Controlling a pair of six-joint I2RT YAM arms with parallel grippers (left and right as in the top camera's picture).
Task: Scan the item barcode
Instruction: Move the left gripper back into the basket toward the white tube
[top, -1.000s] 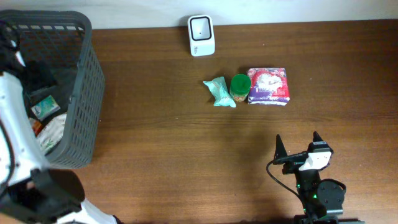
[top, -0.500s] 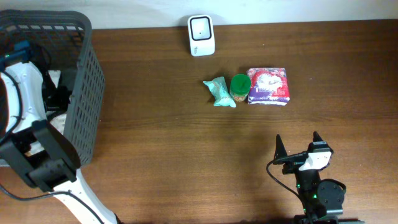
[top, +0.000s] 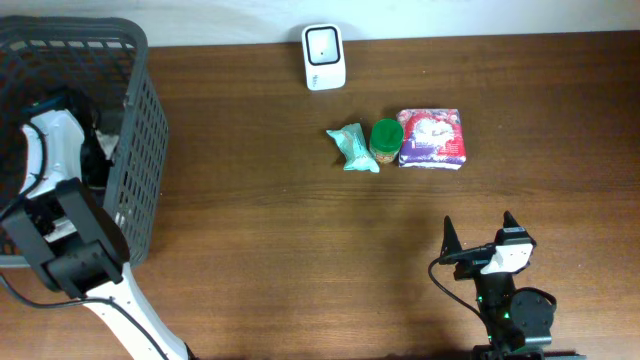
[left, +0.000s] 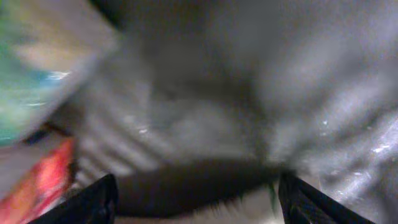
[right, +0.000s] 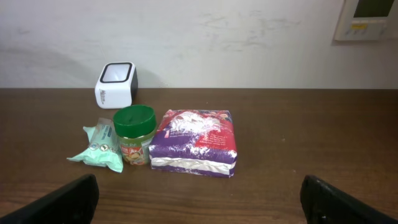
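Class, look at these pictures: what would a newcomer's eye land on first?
The tall grey basket at the left, with the left arm reaching into it. Next, a row in the middle: green packet, green-lidded jar, purple bag, with a white scanner further back.

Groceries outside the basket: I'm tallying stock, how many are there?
3, in a row mid-table: a teal packet, a green-lidded jar, then a purple bag. The basket holds more, partly hidden.
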